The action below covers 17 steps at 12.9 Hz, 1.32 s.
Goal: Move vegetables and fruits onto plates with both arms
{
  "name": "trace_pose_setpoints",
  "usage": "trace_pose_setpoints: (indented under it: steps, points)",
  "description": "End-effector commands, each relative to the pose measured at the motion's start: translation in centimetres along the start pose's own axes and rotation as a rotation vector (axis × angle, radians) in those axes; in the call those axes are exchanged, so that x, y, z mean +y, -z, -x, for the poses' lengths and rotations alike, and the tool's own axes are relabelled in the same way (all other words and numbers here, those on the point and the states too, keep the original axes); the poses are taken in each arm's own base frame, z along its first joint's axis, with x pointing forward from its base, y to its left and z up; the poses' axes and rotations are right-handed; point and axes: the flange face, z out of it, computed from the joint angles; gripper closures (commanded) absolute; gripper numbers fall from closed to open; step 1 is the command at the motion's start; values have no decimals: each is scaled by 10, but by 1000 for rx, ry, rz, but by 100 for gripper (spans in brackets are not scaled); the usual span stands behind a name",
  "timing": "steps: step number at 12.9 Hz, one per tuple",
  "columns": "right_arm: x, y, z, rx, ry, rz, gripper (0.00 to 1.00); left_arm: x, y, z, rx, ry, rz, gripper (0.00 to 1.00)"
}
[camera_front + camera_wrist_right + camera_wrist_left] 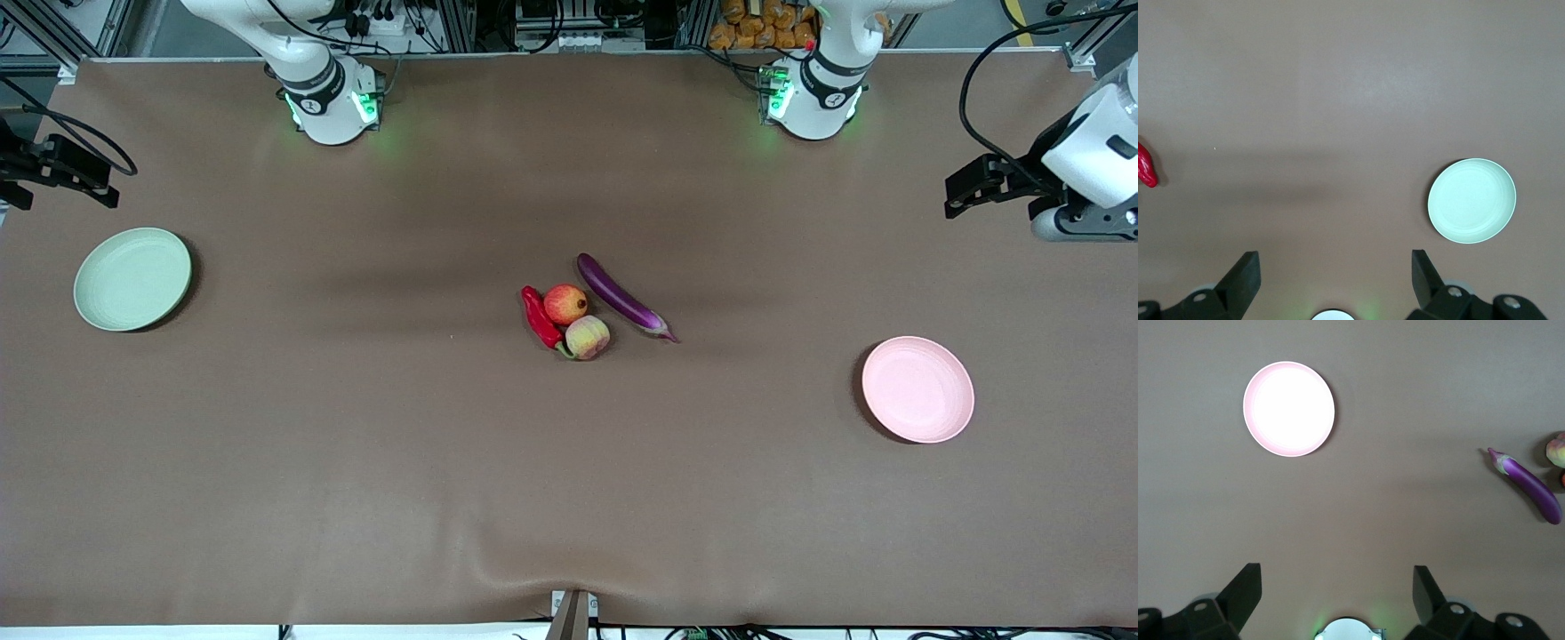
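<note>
Front camera looks down high over the table; both wrist cameras, seemingly high, face it too.

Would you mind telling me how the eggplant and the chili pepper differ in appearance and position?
The eggplant is purple, long, slim and smooth; the chili pepper is red, shorter and wrinkled. The eggplant lies toward the left arm's end of the cluster, slightly apart from the fruits; the chili pepper lies toward the right arm's end, against them. Both lie flat on the table, on no plate.
</note>
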Motion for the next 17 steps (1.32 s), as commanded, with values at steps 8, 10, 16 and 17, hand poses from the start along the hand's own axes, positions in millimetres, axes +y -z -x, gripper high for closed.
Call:
trace_pose_setpoints:
  steps: [8,10,16,17]
  points:
    - [5,2,-1,-7,4,11,0,160,-73,-21,-55,87,-55,0]
    - [5,2,-1,-7,5,10,0,194,-93,-21,-68,94,-72,0]
    - [6,2,-1,-7,2,10,0,267,-160,-34,-68,160,-62,0]
    - [5,2,-1,-7,5,10,0,273,-171,-37,-81,161,-46,0]
